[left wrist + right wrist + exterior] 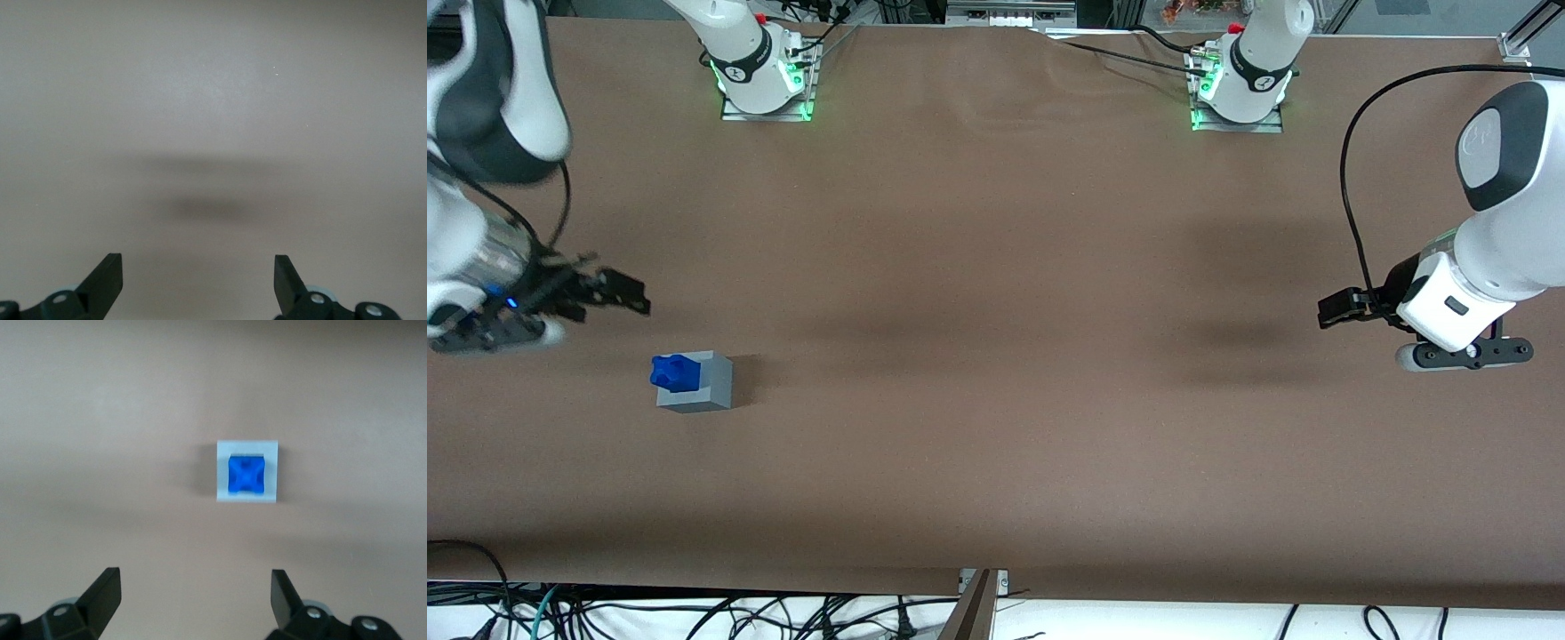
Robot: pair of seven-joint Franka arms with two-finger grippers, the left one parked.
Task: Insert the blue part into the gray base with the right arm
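Presently, the small bright-blue faceted plastic part is sitting in the square recess in the top face of the light-gray plastic cube base, its knobby upper portion standing proud of the gray rim. As seen from the right wrist view, the blue part is lying centred within the gray base, with a pale border of the base showing around it on all sides. The base is resting flat on the brown cloth-covered table, toward the working arm's end of it, and is casting a soft shadow on the cloth beside it. The white jointed right arm with its shiny silver wrist cuff is reaching in over that same end of the table, and its black two-finger gripper is hovering above the cloth, apart from the base and farther from the front camera than it. In the wrist view the gripper is looking down on the base from above, its two black fingers standing spread wide with nothing between them and touching neither part nor base. Both arms' white pedestals are glowing green at their footings along the table edge farthest from the front camera.
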